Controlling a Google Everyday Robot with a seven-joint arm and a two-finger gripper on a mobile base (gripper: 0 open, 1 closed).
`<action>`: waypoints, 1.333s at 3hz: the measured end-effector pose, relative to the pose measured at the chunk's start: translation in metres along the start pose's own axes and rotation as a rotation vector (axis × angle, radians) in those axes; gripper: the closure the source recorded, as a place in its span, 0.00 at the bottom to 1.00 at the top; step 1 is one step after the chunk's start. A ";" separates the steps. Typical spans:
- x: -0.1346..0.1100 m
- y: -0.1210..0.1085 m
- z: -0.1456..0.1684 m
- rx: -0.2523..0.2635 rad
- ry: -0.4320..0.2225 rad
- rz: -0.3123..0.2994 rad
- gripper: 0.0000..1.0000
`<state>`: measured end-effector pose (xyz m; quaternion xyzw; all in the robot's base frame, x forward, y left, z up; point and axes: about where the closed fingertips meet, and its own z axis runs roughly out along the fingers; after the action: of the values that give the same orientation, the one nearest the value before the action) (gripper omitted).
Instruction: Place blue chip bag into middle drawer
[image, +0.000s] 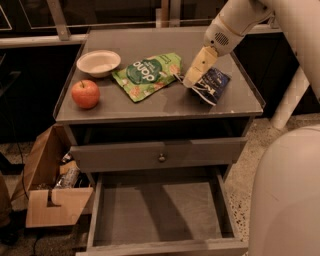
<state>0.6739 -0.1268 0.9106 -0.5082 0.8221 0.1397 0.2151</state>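
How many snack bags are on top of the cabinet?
2. Green bag in the middle; blue bag on the right, with the gripper at its left edge.

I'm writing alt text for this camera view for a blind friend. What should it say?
A robot arm's gripper is at the left edge of a blue chip bag on a grey cabinet, near a green snack bag, a white bowl and a red apple. Below, a wide drawer stands pulled out.
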 end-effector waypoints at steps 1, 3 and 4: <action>0.002 -0.001 0.004 -0.002 0.002 0.006 0.00; 0.011 -0.015 0.032 -0.013 0.006 0.044 0.00; 0.014 -0.020 0.041 -0.015 0.004 0.055 0.00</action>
<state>0.6951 -0.1281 0.8682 -0.4872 0.8353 0.1507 0.2055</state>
